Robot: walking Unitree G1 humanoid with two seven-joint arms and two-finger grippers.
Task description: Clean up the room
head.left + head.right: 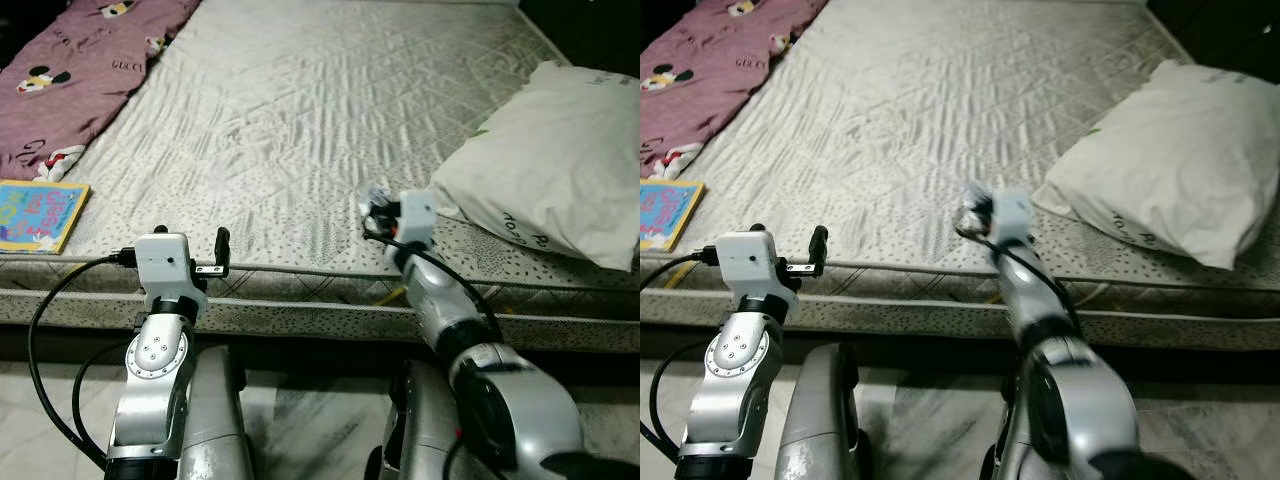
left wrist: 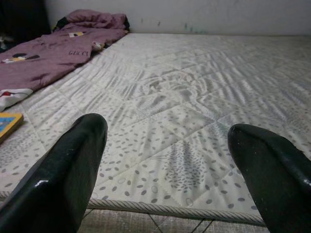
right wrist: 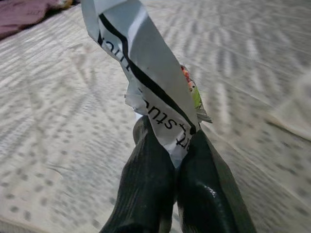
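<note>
Pickup done: right claw (image 3: pixel 167 160) clamped on paper scrap (image 3: pixel 141 73) above bed (image 1: pixel 300 130), left claw (image 2: pixel 170 165) apart; next needs a bin.

Two silver metal arms with rounded, jointed segments. Left arm (image 1: pixel 160 370): round joint disc with small dark screw holes, white boxy wrist module (image 1: pixel 165 260) on top, thin silver bracket beside it. Black cables loop from the module down along the arm. Right arm (image 1: pixel 470 350): bulkier silver shell, black joint ring, white wrist block (image 1: pixel 415 215), black cable along forearm. Fingers (image 2: pixel 63 179) glossy black, long, rounded tips.
</note>
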